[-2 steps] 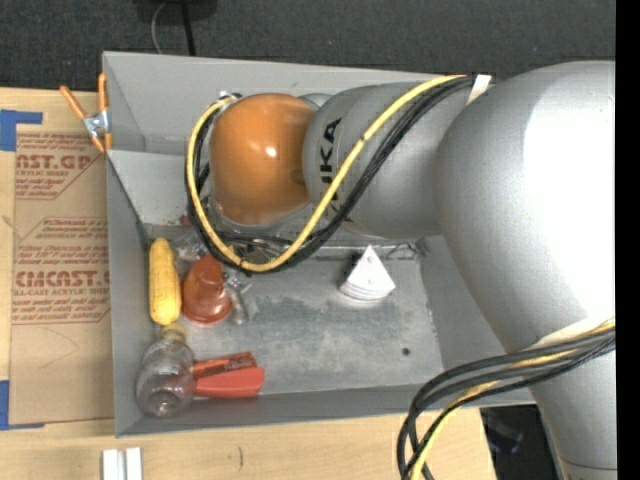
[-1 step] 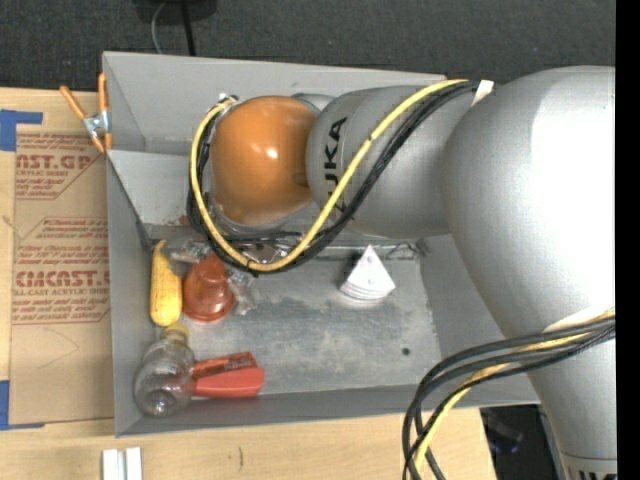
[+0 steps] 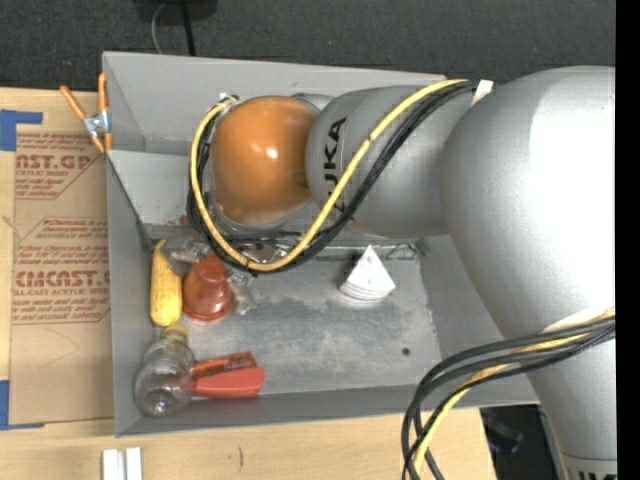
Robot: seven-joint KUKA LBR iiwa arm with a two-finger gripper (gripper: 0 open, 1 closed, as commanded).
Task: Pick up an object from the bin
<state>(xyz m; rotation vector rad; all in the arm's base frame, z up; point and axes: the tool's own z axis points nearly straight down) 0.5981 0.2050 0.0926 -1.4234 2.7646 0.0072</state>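
Although whether the hand [image 3: 214, 268] is spread or pinching cannot be told, the small red cup [image 3: 207, 294] just under it, beside a yellow cob [image 3: 165, 286], looks light, stiff and slick, best gripped across its narrow body.

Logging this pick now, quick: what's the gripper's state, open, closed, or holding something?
Gripper: cannot be told; it sits under the orange wrist cover, by the red cup.
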